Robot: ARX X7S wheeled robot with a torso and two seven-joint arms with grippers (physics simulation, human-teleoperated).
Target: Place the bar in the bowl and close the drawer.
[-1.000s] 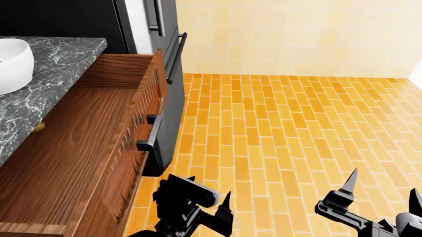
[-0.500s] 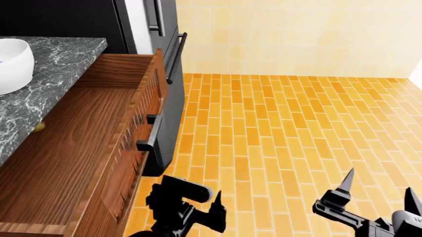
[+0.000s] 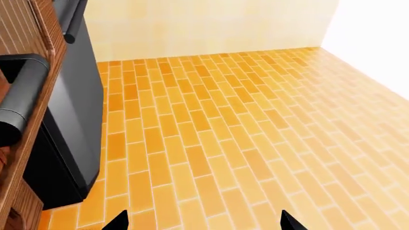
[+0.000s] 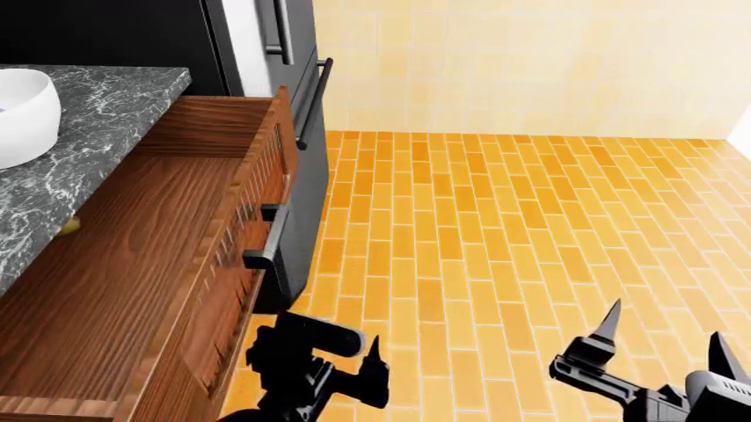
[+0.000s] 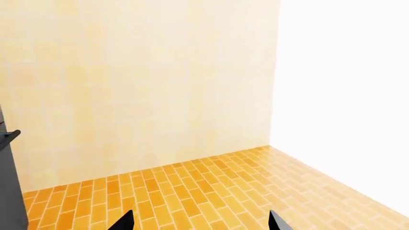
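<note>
Wide reddish-brown wooden drawer (image 4: 141,264) stands pulled fully out, its short dark metal bar handle (image 4: 267,236) running along the front. Left gripper (image 4: 340,369), fingers spread wide and empty, hangs just below that handle, nearer than the right gripper (image 4: 663,343), likewise spread. Glossy white bowl (image 4: 24,114) sits on the marble counter (image 4: 105,132). Bar not visible.

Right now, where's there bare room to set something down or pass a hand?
The open drawer floor looks mostly bare, bordered by its front and the marble counter. Counter space beside the bowl is free. The left hand sits close beside the drawer front.
</note>
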